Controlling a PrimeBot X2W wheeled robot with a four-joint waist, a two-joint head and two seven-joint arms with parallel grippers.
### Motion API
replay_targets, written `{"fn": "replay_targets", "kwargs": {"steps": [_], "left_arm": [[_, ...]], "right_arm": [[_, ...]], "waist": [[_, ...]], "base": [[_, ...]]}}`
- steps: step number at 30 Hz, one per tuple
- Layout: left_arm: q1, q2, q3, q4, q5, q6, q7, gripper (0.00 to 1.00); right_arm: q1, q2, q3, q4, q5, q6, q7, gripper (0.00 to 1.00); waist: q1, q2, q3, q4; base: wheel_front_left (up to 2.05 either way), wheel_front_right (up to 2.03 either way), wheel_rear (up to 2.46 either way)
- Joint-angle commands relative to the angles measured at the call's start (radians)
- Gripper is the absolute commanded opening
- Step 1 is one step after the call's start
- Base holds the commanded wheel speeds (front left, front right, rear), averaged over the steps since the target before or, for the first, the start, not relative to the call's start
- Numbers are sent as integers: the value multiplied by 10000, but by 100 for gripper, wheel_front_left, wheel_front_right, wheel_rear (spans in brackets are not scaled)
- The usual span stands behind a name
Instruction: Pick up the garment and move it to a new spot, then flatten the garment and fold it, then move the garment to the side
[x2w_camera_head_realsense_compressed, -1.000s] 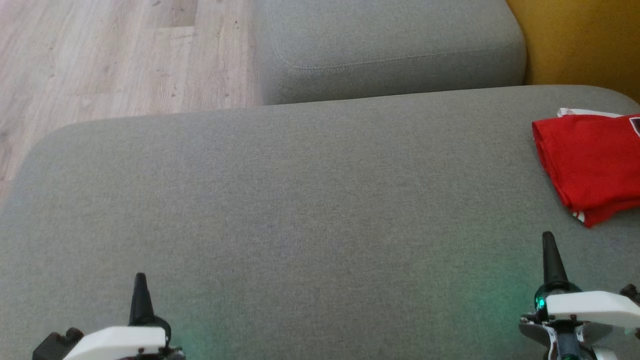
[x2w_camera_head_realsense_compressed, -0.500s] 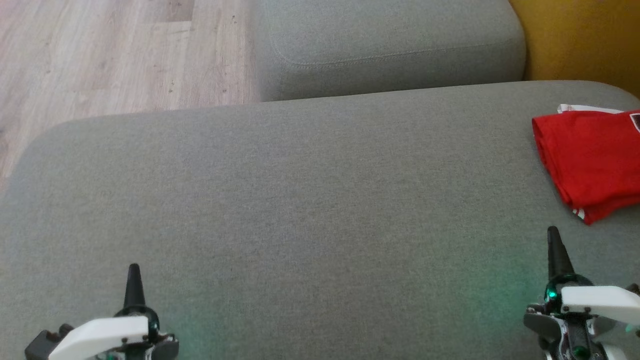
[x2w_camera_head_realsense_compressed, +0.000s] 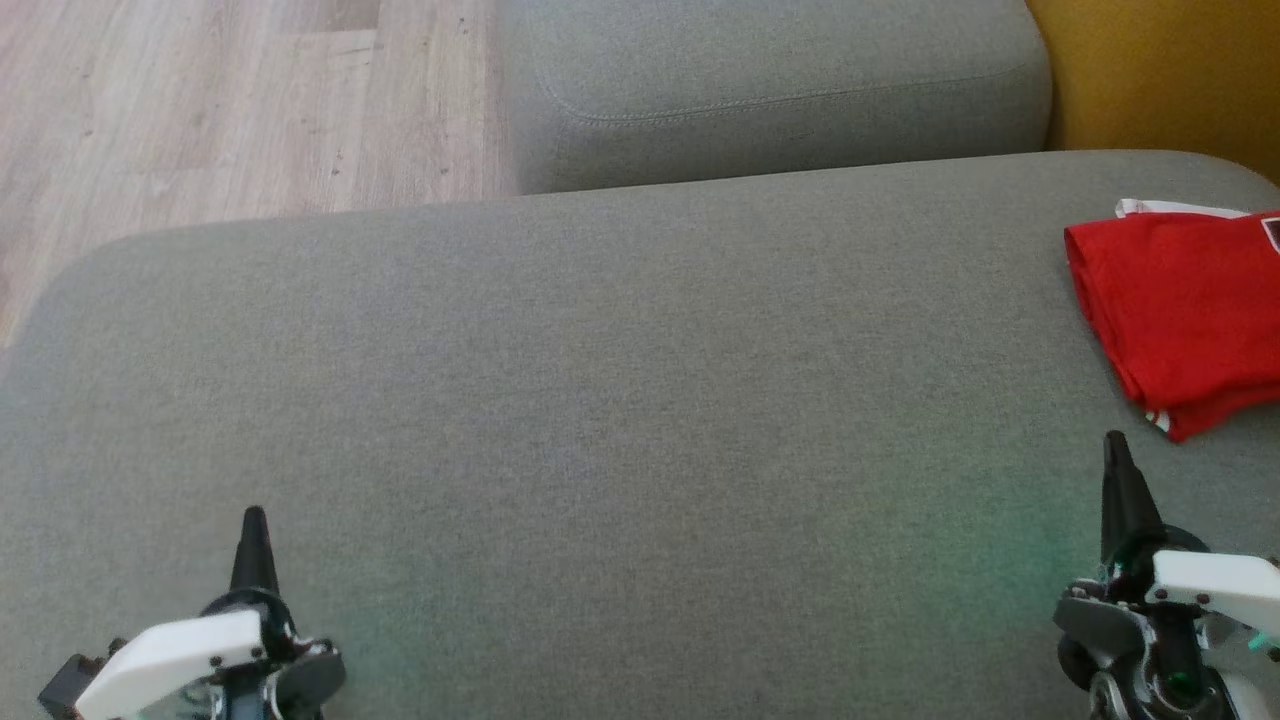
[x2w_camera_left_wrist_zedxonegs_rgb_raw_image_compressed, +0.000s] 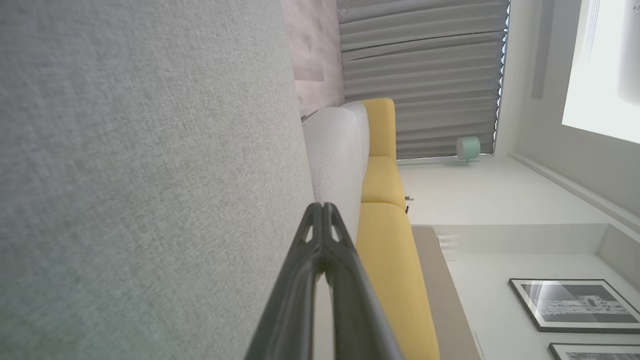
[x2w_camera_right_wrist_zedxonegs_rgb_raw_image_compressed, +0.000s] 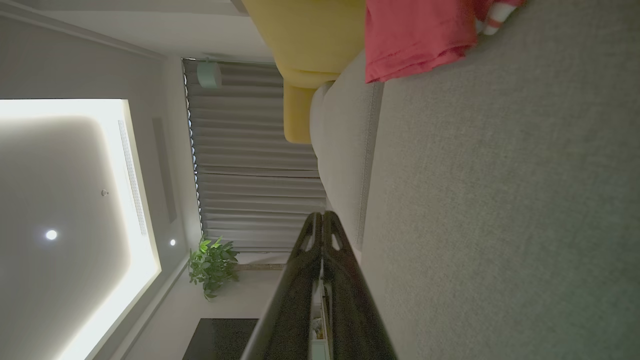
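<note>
At the left gripper (x2w_camera_head_realsense_compressed: 252, 515): pinched shut tip to tip, grips nothing, hangs low over the near left part of the grey seat cushion (x2w_camera_head_realsense_compressed: 600, 400), well apart from the garment. At the right gripper (x2w_camera_head_realsense_compressed: 1112, 440): likewise closed to a single point, empty, pointing toward the garment's near corner, close to it but not touching.

Outward from there, at the red garment (x2w_camera_head_realsense_compressed: 1180, 310): lies at the far right of the same cushion, cut off by the edge of the head view, in a compact stack with straight edges and layered hems along its left side; white trim peeking out at the back and a striped white bit at the near corner.

On progress, as a judgement: looks folded already and parked to the side, with the middle of the cushion bare. Seems to leave little or nothing of the task, beyond perhaps a tidy-up of the near corner. Cannot tell how neat the hidden right part is.

As for containers: none to report, no basket, box or tray. Rests straight on the upholstery. Beyond: a second grey cushion (x2w_camera_head_realsense_compressed: 770, 90), yellow upholstery (x2w_camera_head_realsense_compressed: 1150, 80), wooden floor (x2w_camera_head_realsense_compressed: 200, 100).
</note>
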Motion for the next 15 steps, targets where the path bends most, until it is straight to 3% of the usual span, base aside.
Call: {"fn": "replay_targets", "kwargs": {"steps": [1,6,15], "left_arm": [[-688,127,428,-254,-352,-147,93,0],[-821,121,553,-221,-923,-237,245,0],[-828,93,595,-218,-904,-240,281,0]], "right_arm": [[-606,-197,110,-306,393,-7,107,0],[-716,-194,33,-286,985,-7,256,0],[-722,-168,-5,-283,969,-7,289,0]], "waist": [[0,0,13,-5],[0,0,48,-18],[0,0,49,-19]], "base": [[0,0,0],[0,0,0],[0,0,0]]}}
